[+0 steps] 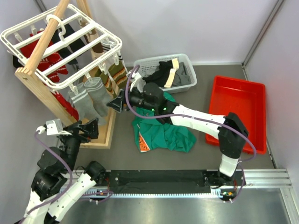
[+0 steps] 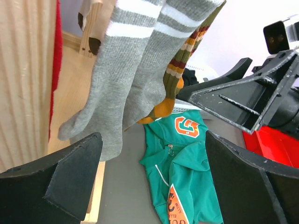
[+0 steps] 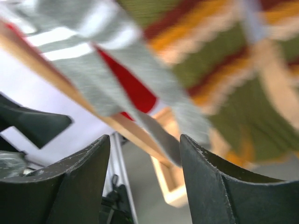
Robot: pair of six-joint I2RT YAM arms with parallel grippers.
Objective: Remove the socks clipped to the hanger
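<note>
The white slatted hanger (image 1: 70, 39) hangs from the wooden rack at the upper left. Clipped to it are grey socks with pale bands (image 1: 88, 99), green-brown-orange striped socks (image 1: 117, 74) and red patterned socks (image 1: 46, 60). My right gripper (image 1: 114, 103) reaches to the grey socks. In the right wrist view a grey sock's toe (image 3: 161, 135) hangs just ahead of its fingers, which stand apart. My left gripper (image 1: 88, 130) is open below the grey socks (image 2: 121, 84) and holds nothing (image 2: 154, 172). The striped sock (image 2: 180, 70) hangs behind them.
The pale wooden A-frame rack (image 1: 42, 91) stands at the left. A green shirt with orange print (image 1: 163, 133) lies on the table under the right arm. A white basket (image 1: 192, 70) holds black-and-cream garments (image 1: 166, 72). A red tray (image 1: 238, 107) sits at the right.
</note>
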